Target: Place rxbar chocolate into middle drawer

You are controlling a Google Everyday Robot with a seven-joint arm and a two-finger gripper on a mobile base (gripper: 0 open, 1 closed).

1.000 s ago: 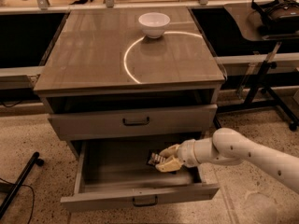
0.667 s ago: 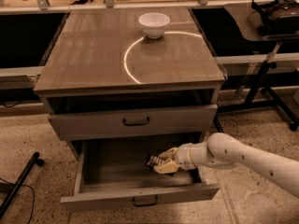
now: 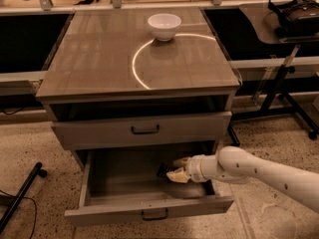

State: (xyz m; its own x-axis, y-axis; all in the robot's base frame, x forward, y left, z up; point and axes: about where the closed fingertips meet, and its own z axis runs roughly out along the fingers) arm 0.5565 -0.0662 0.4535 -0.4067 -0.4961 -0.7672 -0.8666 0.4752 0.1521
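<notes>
The middle drawer [image 3: 149, 209] is pulled open below the shut drawer front [image 3: 144, 130]. My gripper [image 3: 172, 172] reaches into the open drawer from the right, low over its floor near the right side. Its pale fingers [image 3: 177, 177] are opening around the rxbar chocolate [image 3: 163, 171], a small dark bar that sticks out to the left of the fingertips. I cannot tell whether the bar touches the drawer floor. My white arm [image 3: 259, 173] crosses over the drawer's right wall.
A white bowl [image 3: 164, 25] stands at the back of the cabinet top [image 3: 99, 59]. A black stand with a headset [image 3: 294, 14] is at the right. A black bar and cable [image 3: 20, 195] lie on the speckled floor at the left.
My gripper with the bar has moved slightly left and down inside the open drawer. The drawer and the bowl have not moved.
</notes>
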